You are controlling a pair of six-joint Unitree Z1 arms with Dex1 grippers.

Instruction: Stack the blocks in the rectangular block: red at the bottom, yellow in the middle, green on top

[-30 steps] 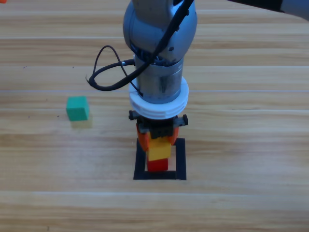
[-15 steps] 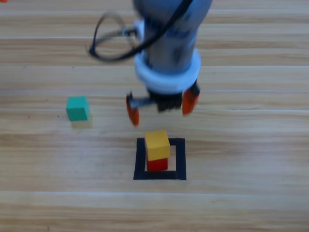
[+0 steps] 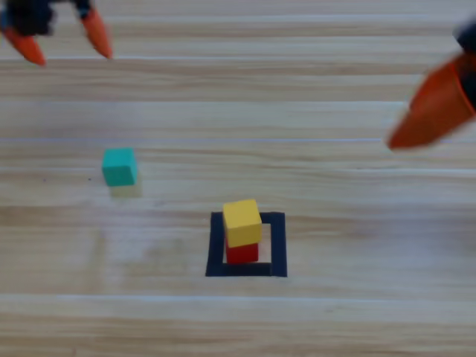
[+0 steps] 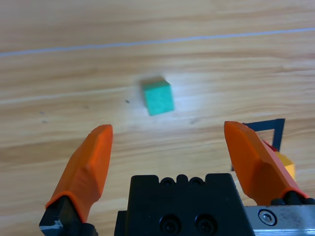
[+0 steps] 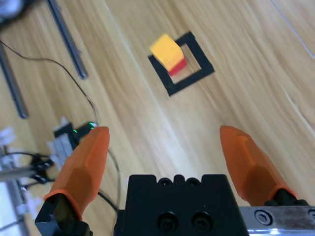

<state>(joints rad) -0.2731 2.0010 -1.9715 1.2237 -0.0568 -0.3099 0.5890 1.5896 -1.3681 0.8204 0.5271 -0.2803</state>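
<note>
Wooden planks of the table (image 3: 357, 312) are filling every view, pale and running crosswise in the high view. Nearest the lower edge of the high view, the rectangular block (image 3: 278, 245) of black tape is lying flat on the wood, and the red cube (image 3: 242, 253) is sitting inside it toward its left side. On top of red, the yellow cube (image 3: 242, 222) is resting, turned a little off square, so its corners are overhanging slightly. Farther back and off to the left, the green cube (image 3: 119, 166) is sitting alone on bare wood, well apart from the tape outline. Farther still, at the top left corner, the left gripper (image 3: 59, 41) is hanging with its orange jaws spread wide and nothing between them; its wrist view is showing green (image 4: 158, 97) ahead of the gap and a corner of the tape outline at the right. At the right edge, the right gripper (image 5: 165, 142) is also standing wide open and holding nothing, looking down from well off at the two-cube stack inside the outline.
</note>
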